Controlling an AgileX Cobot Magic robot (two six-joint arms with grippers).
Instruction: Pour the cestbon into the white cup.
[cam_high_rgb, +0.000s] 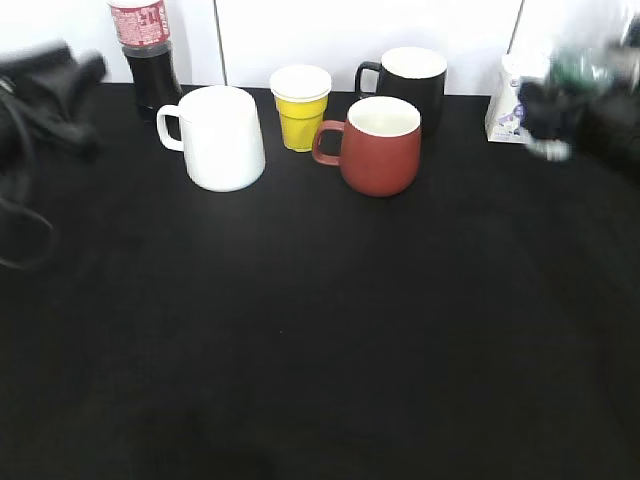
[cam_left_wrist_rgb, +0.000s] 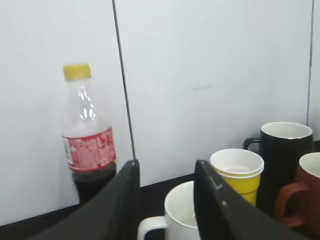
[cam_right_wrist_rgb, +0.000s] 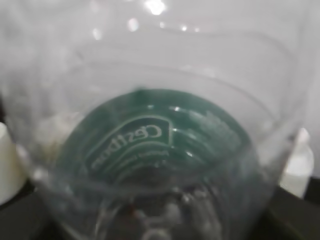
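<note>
The white cup (cam_high_rgb: 220, 135) stands at the back left of the black table, handle to the left. In the left wrist view it (cam_left_wrist_rgb: 185, 215) shows low between my left gripper's (cam_left_wrist_rgb: 166, 165) open, empty fingers. That gripper (cam_high_rgb: 60, 75) is a blur at the far left, apart from the cup. The cestbon (cam_right_wrist_rgb: 160, 140) fills the right wrist view, clear plastic with a dark green label, and hides the jaws. In the exterior view my right gripper (cam_high_rgb: 560, 110) is a blur at the far right, raised, with the bottle's green (cam_high_rgb: 580, 65) in it.
A cola bottle (cam_high_rgb: 145, 50) (cam_left_wrist_rgb: 89, 150) stands behind the white cup. A yellow paper cup (cam_high_rgb: 300, 105) (cam_left_wrist_rgb: 237, 172), a red-brown mug (cam_high_rgb: 380, 145) (cam_left_wrist_rgb: 305, 195) and a black mug (cam_high_rgb: 410, 80) (cam_left_wrist_rgb: 282, 150) stand to its right. A white carton (cam_high_rgb: 505, 100) is at the back right.
</note>
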